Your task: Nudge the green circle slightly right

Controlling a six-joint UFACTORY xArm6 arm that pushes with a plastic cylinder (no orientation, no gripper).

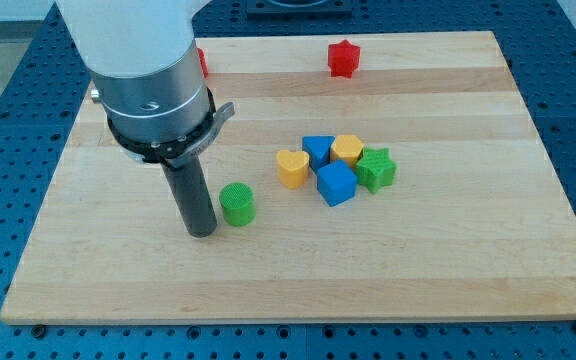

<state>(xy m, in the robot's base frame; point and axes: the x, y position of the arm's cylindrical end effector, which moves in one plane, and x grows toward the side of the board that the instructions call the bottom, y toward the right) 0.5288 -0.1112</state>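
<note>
Camera view: the rod's tip (201, 232) is bare, holding nothing, planted just left of the green circle (237, 204), probably touching or a hair apart. Circle lies to the tip's right; block cluster farther right, well apart.

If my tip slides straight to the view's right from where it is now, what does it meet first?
Most likely the green circle, which sits just right of my tip. The tip seems slightly nearer the view's bottom, so contact could be off-centre.

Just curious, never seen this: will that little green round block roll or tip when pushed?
Probably slides: the green round block stands on its flat end, squat, so it's unlikely to tip. My tip sits at its left, on the smooth wooden board.
</note>
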